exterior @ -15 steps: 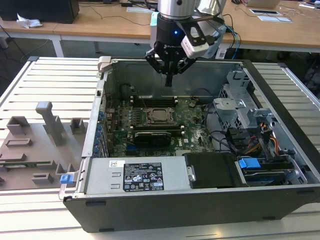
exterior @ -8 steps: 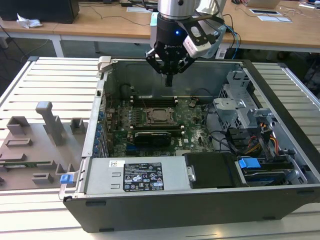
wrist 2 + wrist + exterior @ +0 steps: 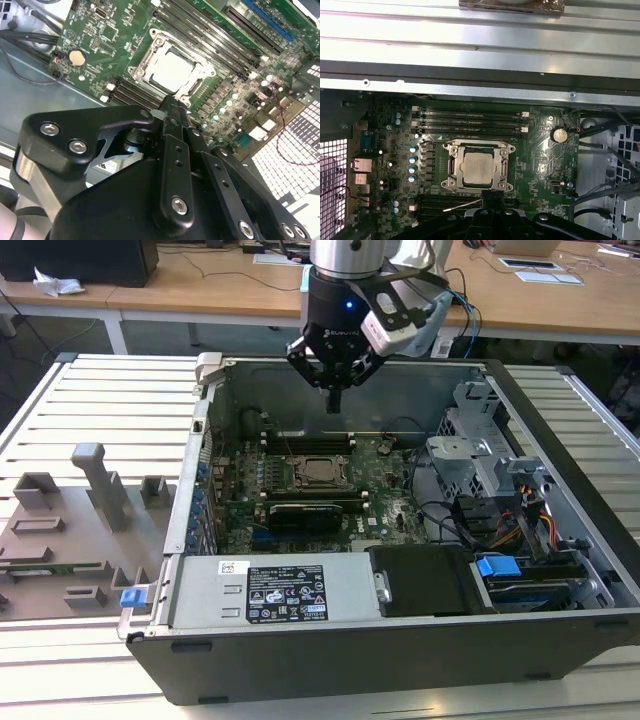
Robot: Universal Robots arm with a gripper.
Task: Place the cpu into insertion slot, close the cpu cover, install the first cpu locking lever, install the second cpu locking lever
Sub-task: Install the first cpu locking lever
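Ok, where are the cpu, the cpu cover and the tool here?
cpu [image 3: 476, 169], first wrist view, middle of its silvery top.
cpu cover [image 3: 452, 168], first wrist view, a side bar of the metal frame.
tool [image 3: 334, 398], exterior view, its dark lower tip.
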